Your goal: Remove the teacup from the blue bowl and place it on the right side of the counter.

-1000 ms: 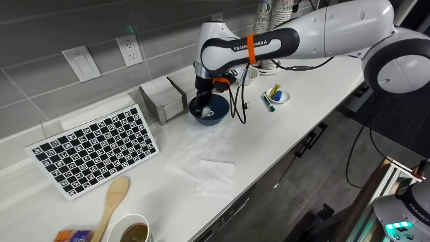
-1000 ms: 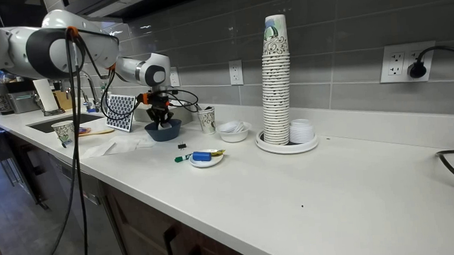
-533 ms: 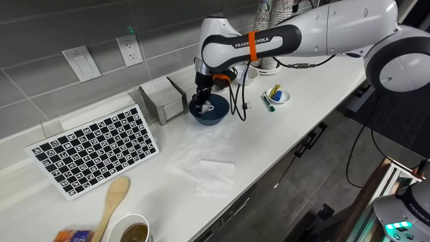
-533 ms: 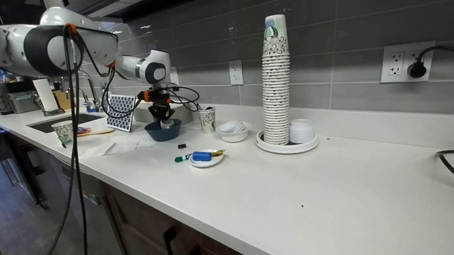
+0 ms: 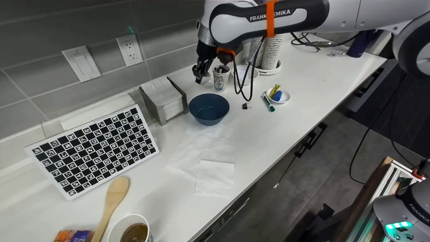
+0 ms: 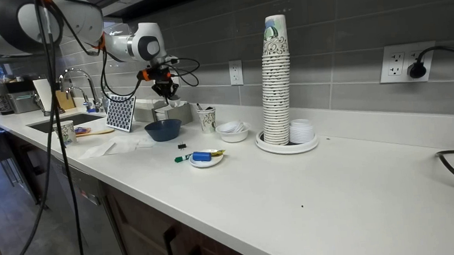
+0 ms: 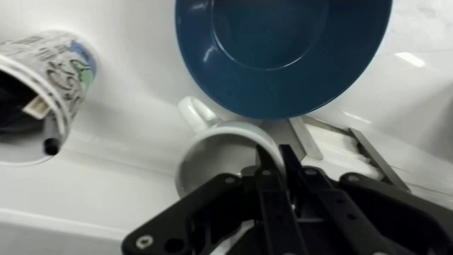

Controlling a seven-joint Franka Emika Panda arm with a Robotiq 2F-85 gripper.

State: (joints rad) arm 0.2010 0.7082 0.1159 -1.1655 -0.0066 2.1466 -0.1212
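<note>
The white teacup (image 7: 198,156) is off the counter (image 6: 333,184), held in my gripper (image 7: 271,148). The gripper's two fingers pinch its wall, one inside and one outside. The cup's handle points away from the fingers. In both exterior views the teacup (image 5: 206,79) (image 6: 174,102) hangs above the back of the counter, behind and higher than the blue bowl. The gripper also shows in both exterior views (image 5: 200,76) (image 6: 166,95). The blue bowl (image 7: 269,85) is empty and stands on the counter; it shows in both exterior views (image 5: 209,109) (image 6: 163,130).
A paper cup with utensils (image 5: 221,80) stands just beside the held teacup. A napkin box (image 5: 164,101) is left of the bowl. A white bowl (image 6: 233,133), tall cup stacks (image 6: 277,93) and a small plate with a blue item (image 6: 206,162) stand farther along.
The gripper has lifted the teacup out of the blue bowl, up and toward the back wall. The bowl has stayed in place.
</note>
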